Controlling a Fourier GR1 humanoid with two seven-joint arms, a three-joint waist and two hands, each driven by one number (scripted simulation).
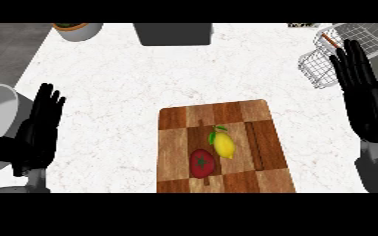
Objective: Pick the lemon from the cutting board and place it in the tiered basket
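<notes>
The white counter (118, 80) fills the view, and the wooden cutting board (255, 115) lies on its near half, a little right of centre. At the far right edge stands the wire basket (319, 67), well apart from the board. Along the far edge sit a grey box (174, 34) and a pale pot (77, 31).

The right hand (362, 100) shows at the right edge, upright, its fingers straight and slightly spread, holding nothing; its fingertips overlap the basket's wire. The left hand (37, 130) rests at the left edge, fingers straight and up, likewise holding nothing.

On the board, the lemon (224, 146) lies near the middle, its long axis running roughly from far to near, with a green leaf at the far end. A red tomato (202, 162) sits just beside it, to the left and nearer, nearly touching.

The lemon lies left of and nearer than the right hand, and the right hand looks closer to it than the left. It also stands on the basket's side, so it seems the natural one to reach. Coming in from the right would keep the fingers away from the tomato, and closing across the lemon's short width looks simplest.
</notes>
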